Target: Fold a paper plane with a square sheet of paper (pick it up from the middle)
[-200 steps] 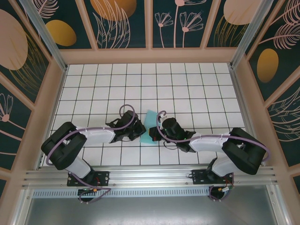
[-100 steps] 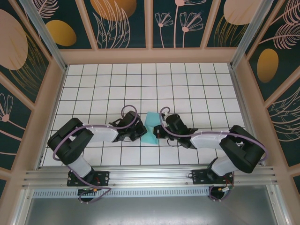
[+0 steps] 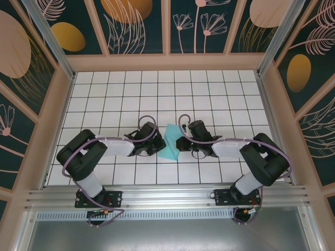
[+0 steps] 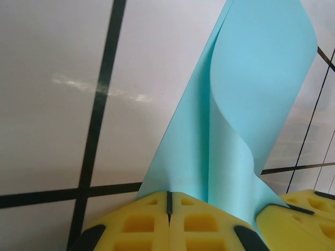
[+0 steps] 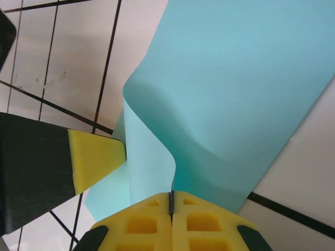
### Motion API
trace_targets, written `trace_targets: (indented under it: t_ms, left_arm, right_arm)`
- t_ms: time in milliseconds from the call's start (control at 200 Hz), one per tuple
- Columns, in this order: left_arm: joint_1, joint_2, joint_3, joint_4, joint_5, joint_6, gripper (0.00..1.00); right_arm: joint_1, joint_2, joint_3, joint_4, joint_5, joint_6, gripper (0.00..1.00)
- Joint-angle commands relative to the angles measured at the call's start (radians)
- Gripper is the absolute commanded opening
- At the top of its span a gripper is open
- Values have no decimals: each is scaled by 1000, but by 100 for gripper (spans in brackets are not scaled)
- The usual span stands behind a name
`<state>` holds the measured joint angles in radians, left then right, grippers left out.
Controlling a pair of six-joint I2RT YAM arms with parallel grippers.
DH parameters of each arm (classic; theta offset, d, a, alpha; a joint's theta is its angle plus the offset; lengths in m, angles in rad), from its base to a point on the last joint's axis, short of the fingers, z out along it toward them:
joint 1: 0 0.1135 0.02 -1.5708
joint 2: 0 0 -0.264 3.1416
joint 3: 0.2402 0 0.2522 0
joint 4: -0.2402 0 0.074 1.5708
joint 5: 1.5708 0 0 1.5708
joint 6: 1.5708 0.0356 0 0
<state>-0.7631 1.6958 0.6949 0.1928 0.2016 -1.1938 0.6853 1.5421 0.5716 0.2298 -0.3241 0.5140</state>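
Left arm (image 3: 112,148), right arm (image 3: 230,149) — black joints, white shells, looping purple cables (image 3: 140,123), yellow grid-moulded pads (image 4: 141,225) on jaws

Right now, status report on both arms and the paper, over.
Left fingers shut on square sheet of paper. Right fingers likewise. Sheet curled between them, over white grid table.

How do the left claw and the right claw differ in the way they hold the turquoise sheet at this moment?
The left claw takes the sheet from its left side, the right claw from its right. Seen from the left wrist, the sheet rises as a narrow curl; from the right wrist, it spreads broad with one soft bend. Both claws are shut on it.
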Motion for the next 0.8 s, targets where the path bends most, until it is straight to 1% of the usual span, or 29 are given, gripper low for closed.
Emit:
trace_targets:
  t_ms: [0, 300, 535, 791]
  left_arm:
    - [-8, 45, 1, -99, -31, 33, 7]
    - [-10, 51, 12, -115, -31, 45, 7]
    - [-10, 57, 23, -125, -30, 50, 8]
    - [-11, 61, 32, -136, -30, 60, 8]
  right_arm:
    - [-19, 26, 36, -48, -32, -78, 0]
    - [-48, 68, 59, -51, -56, -126, 0]
    - [-51, 76, 73, -40, -94, -141, 1]
    - [-56, 86, 84, -50, -85, -159, 1]
